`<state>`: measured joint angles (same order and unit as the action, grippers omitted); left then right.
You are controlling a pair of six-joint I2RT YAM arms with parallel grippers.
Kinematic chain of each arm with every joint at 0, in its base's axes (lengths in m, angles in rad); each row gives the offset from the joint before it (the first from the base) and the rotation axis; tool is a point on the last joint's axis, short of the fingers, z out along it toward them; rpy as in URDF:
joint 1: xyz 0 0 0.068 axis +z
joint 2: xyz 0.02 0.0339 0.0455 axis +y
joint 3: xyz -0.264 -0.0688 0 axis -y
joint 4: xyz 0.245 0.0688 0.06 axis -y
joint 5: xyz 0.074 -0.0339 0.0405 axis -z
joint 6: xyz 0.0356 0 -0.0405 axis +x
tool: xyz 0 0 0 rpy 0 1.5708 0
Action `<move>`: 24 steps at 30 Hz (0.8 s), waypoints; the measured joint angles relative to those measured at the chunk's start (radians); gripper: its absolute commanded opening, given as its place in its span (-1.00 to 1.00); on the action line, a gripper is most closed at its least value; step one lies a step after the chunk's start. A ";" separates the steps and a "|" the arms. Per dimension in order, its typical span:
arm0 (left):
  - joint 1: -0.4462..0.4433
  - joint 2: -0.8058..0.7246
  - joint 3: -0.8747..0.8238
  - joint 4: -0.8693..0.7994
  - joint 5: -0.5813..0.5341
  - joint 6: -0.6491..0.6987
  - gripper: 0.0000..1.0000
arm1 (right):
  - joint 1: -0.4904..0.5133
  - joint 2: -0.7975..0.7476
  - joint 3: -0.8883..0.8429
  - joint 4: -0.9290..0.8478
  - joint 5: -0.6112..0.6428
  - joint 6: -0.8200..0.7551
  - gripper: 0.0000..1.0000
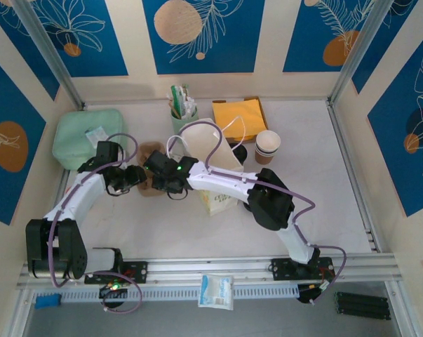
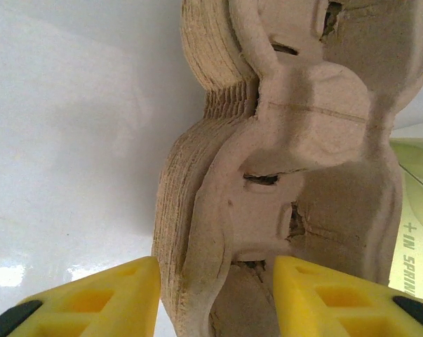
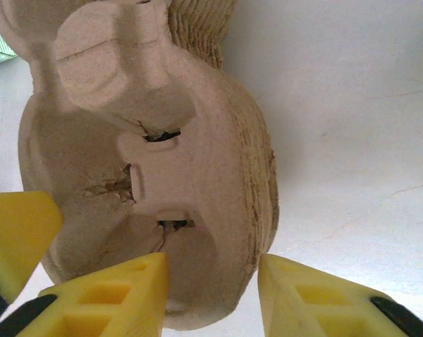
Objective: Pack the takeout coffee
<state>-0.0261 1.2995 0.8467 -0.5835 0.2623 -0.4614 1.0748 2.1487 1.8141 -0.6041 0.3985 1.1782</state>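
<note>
Standing upright, nested paper cups (image 1: 268, 146), white-rimmed, brown-banded

A stack of pulp carriers (image 3: 162, 175) lies on the white table (image 3: 351, 140), the top one torn around its slots. The right gripper (image 3: 211, 291) straddles the stack's near edge, one yellow prong on each side; whether they actually pinch it is hard to say. Another yellow finger (image 3: 15, 239) juts in at the left.

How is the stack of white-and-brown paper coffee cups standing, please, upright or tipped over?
Upright: the white-and-brown paper coffee cups stand on their brown base on the white table, round rim facing up.
</note>
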 measured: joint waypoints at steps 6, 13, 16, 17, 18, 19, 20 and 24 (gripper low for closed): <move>0.000 0.000 -0.009 0.000 0.000 0.000 -0.16 | 0.000 0.005 0.003 0.006 -0.011 0.000 -0.35; 0.000 -0.002 -0.010 0.001 0.000 0.000 -0.16 | 0.000 0.006 0.004 0.005 -0.014 -0.001 -0.32; 0.000 -0.010 -0.014 0.000 0.000 0.000 -0.16 | 0.003 0.006 0.015 -0.002 -0.013 -0.007 -0.30; 0.000 -0.013 -0.016 0.000 -0.001 0.000 -0.16 | 0.004 0.006 0.020 -0.006 -0.013 -0.008 -0.29; 0.000 -0.016 -0.018 0.000 -0.001 0.000 -0.16 | 0.005 0.006 0.025 -0.012 -0.011 -0.011 -0.29; 0.000 -0.017 -0.018 0.000 -0.001 0.000 -0.16 | 0.006 0.006 0.029 -0.014 -0.010 -0.011 -0.29; 0.001 -0.018 -0.019 0.000 -0.001 0.000 -0.16 | 0.007 0.006 0.032 -0.017 -0.010 -0.015 -0.28; 0.003 -0.024 -0.023 0.000 -0.001 0.000 -0.16 | 0.009 0.006 0.034 -0.018 -0.007 -0.018 -0.28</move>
<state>-0.0231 1.2755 0.8238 -0.5835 0.2615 -0.4614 1.0836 2.1548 1.8477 -0.6220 0.3916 1.1599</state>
